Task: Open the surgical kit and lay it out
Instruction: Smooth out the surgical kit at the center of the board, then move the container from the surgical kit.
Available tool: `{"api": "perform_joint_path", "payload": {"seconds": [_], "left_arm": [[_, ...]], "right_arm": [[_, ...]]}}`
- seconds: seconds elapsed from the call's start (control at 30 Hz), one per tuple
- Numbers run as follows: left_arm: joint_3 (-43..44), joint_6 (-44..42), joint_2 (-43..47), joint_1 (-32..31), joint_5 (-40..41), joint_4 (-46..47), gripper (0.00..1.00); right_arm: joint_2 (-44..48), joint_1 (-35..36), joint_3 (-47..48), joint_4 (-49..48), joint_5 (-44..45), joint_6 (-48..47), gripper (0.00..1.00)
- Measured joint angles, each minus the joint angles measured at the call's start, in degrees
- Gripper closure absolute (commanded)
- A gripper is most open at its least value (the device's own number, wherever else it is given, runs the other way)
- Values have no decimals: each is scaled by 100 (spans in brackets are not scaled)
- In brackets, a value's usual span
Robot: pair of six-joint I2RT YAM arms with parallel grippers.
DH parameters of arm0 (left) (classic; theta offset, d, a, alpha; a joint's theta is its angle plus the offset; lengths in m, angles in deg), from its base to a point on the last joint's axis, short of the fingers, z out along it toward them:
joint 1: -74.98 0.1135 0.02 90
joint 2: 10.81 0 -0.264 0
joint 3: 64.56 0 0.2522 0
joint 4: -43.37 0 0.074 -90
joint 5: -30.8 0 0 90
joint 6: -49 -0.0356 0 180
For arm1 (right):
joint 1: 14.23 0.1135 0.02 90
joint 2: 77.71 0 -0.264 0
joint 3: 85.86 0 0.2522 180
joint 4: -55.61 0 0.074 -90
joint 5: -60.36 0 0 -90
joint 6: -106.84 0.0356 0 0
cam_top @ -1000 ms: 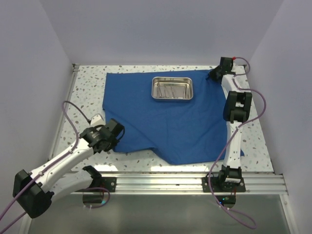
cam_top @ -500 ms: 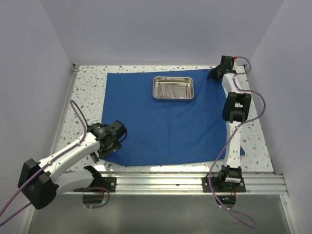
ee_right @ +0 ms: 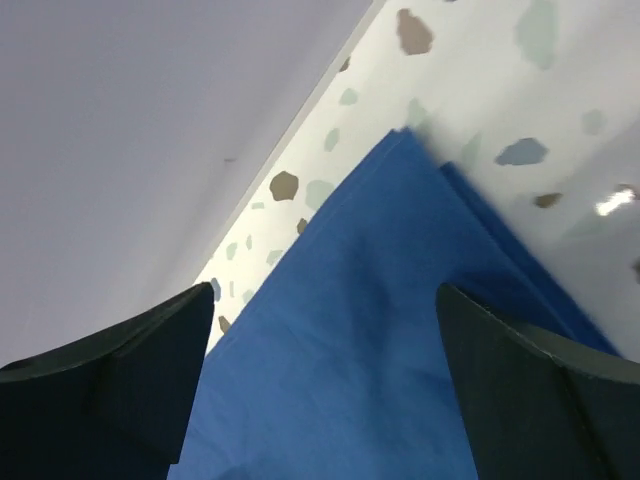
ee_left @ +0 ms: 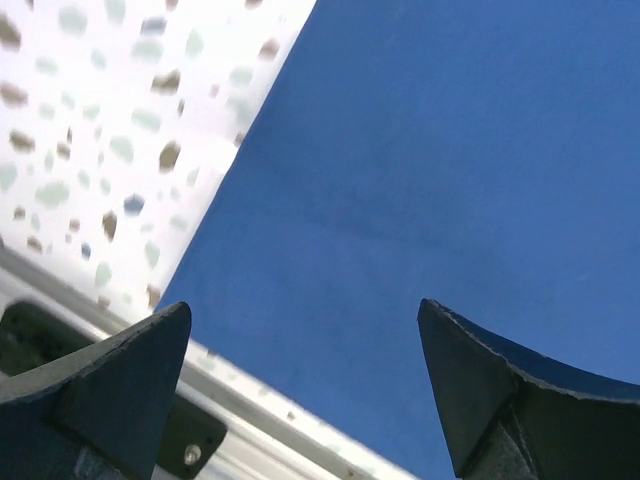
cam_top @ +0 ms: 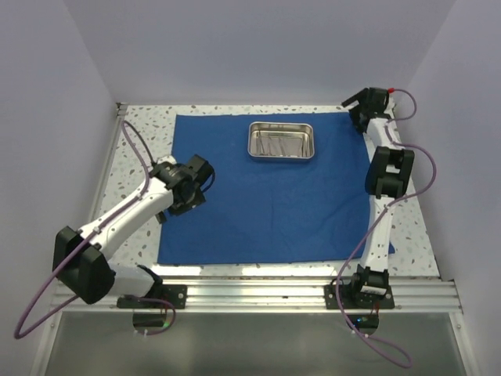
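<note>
Overhead and wrist views of the opened kit. The cloth lies spread as one large blue sheet over the middle of the speckled bench, with its near edge just short of the metal rail that carries the arm bases.

The tray stands on the far part of the cloth, about midway across, well apart from both pincers. Thin steel instruments lie inside it, too small to tell apart.

The left pincer is over the left part of the cloth, near its left edge. In its wrist view its two fingers stand wide apart with nothing between them. Only flat cloth, bare bench and the rail show beyond.

The right pincer is at the far right corner of the cloth, close to the back wall. Its wrist view shows both fingers spread and gripping nothing. The cloth corner lies below the gap, and a second layer shows along its right edge.

The right arm stretches from base to corner over the cloth's right margin and hides much of that edge from above. A purple cable loops above the bench beside the left arm. Nothing stands between either pincer and the tray.
</note>
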Motion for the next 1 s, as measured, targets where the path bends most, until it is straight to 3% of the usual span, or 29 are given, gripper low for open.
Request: {"api": "perform_joint_path", "payload": {"seconds": [0.17,0.37,0.67,0.83,1.0], "left_arm": [[673,-1167,-599,487,149,907,0],[879,-2647,-1259,1331,-262,2514,0],[1482,-3578,-2605,1493,-1303,3864,2],[2321,-3965,-3008,1495,-2035,4273,4],[2846,-4221,-3178,1495,-2804,4771,3]], "right_arm": [[490,-214,-546,295,291,-210,1],[1410,-297,-1600,605,461,-461,1],[3709,-109,-3517,651,293,-647,3],[4070,518,-3351,1043,343,-962,9],[3630,1384,-2271,2210,382,-1469,12]]}}
